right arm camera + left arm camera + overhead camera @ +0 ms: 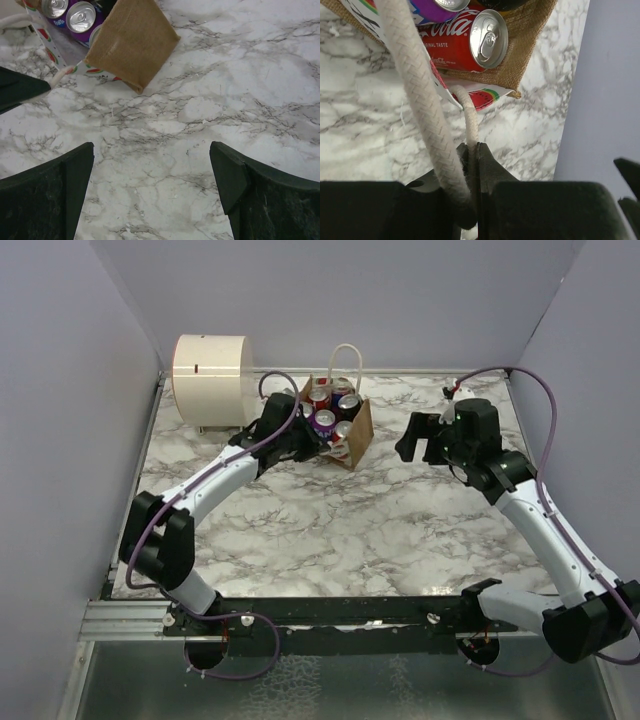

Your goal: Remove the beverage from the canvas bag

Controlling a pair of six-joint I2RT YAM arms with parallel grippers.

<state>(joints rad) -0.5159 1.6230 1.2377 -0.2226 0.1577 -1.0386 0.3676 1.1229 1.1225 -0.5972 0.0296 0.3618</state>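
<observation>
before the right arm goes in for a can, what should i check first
1. Left end effector shut on the handle: ok, the rope is pinched between closed jaws.
2. Right end effector open with nothing in it: ok.
3. Bag mouth open with the cans showing: ok, several tops are visible.
4. Right end effector lined up over the cans: not ok, it is over bare table beside the bag.
5. Bag base flat on the table: cannot tell.
</observation>
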